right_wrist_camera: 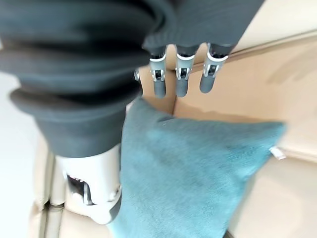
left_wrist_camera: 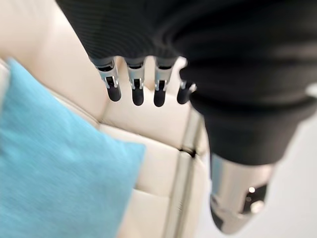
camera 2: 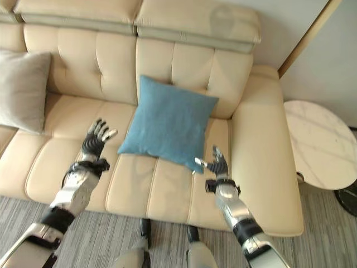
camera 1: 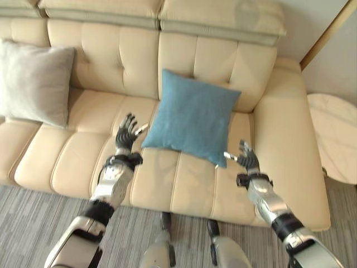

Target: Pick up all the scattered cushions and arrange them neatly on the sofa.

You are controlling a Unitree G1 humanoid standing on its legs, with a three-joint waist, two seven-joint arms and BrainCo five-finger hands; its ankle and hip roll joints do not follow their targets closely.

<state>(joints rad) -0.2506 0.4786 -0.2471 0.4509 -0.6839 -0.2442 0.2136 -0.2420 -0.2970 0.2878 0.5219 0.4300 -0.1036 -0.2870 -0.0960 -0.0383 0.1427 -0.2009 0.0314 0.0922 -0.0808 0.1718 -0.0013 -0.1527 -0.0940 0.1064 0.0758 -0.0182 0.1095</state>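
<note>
While both arms reach out over the front edge of the sofa (camera 1: 83, 162), neither hand carries anything. The left hand (camera 1: 127, 134) is held up with its fingers spread and straight, just beside the lower left corner of the blue cushion (camera 1: 192, 117); in the left wrist view its fingertips (left_wrist_camera: 137, 96) hang free over bare upholstery. The right hand (camera 1: 247, 158) is likewise spread wide, near the cushion's lower right corner. Whether its thumb brushes that corner is hard to say from the head views.

The blue cushion stands tilted on the seat, its upper edge leaning against the backrest, turned so that one corner points down toward the seat's front. Farther off, at the left end of the sofa, a grey cushion (camera 1: 33, 84) rests upright against the backrest, well apart from the blue one.

Judging from this, the task looks far along: both visible cushions are on the sofa, and the grey striped carpet (camera 1: 33, 223) in front shows none lying about. What seems left is squaring the skewed blue cushion, and perhaps checking floor beyond the frame.

A round pale marble side table (camera 2: 318, 142) stands past the right armrest, near the right arm's sweep but clear of the cushions. Nothing blocks either hand.
</note>
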